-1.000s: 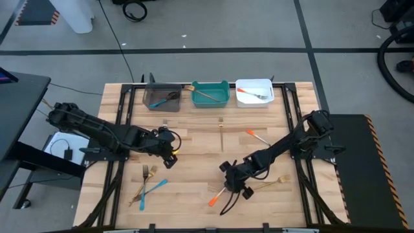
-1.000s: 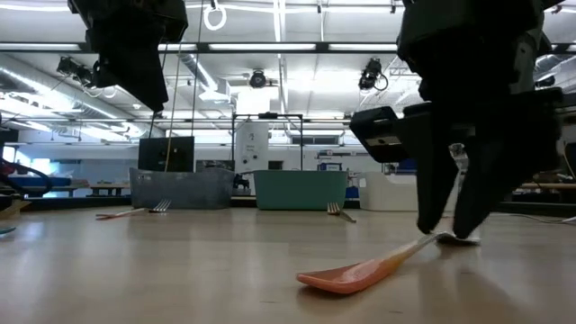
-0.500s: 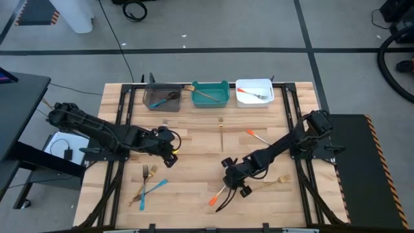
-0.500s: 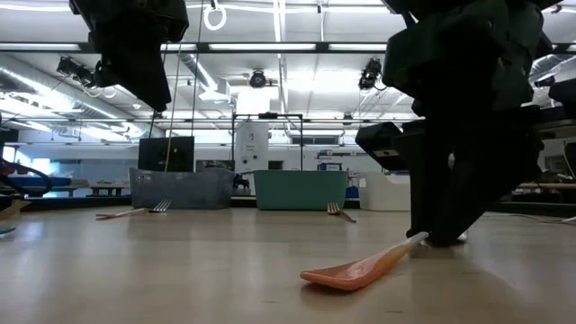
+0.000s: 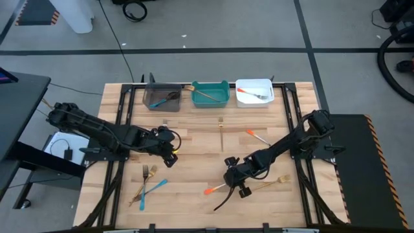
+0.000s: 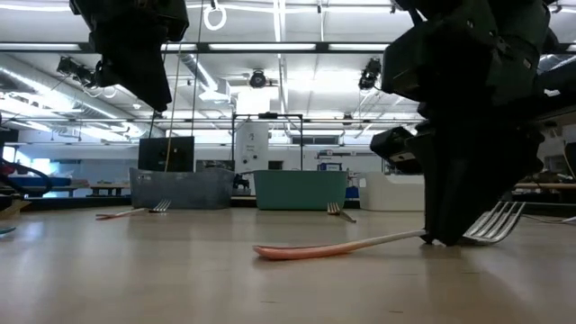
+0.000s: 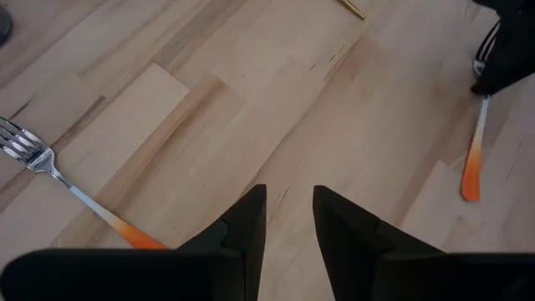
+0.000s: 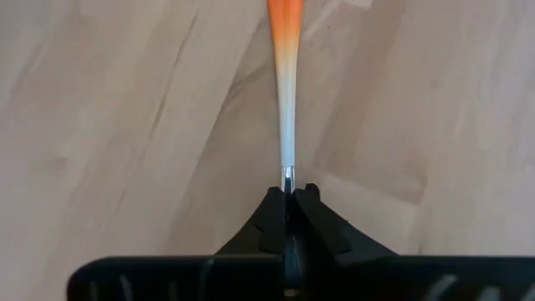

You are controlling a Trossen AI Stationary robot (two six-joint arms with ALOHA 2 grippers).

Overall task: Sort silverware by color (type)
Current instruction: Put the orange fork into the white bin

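My right gripper [image 5: 235, 178] is shut on an orange-handled fork [image 5: 217, 188] at the table's near middle. The fork's orange end [image 6: 274, 251] lies on the wood and its silver tines [image 6: 498, 222] stick up past the fingers. My left gripper [image 5: 170, 149] hangs open above the left middle, touching nothing. Loose on the table are another orange-handled fork [image 5: 257, 136], a gold fork [image 5: 221, 123], a gold fork [image 5: 275, 182] beside the right gripper, and a cluster with a blue-handled piece [image 5: 151, 188] at the near left. My right gripper pinches the fork's silver neck [image 8: 287, 176] between its two fingers, between handle and tines. The fingers come from above, slanting down, and stand steeply across the fork. The tines are raised off the table; the orange handle end [image 6: 274, 251] rests on it.
Three bins stand along the far edge: grey [image 5: 155, 101], teal [image 5: 221, 99] and white [image 5: 253, 102], each with utensils inside. Bare wood lies between the two arms. The table's dark frame rails run along both sides.
My right gripper's fingers, which stood apart on either side of the fork's neck, have shut on it. The fork has turned about: its orange end swung toward the table's left and lies flatter, and the tines have come up off the wood.
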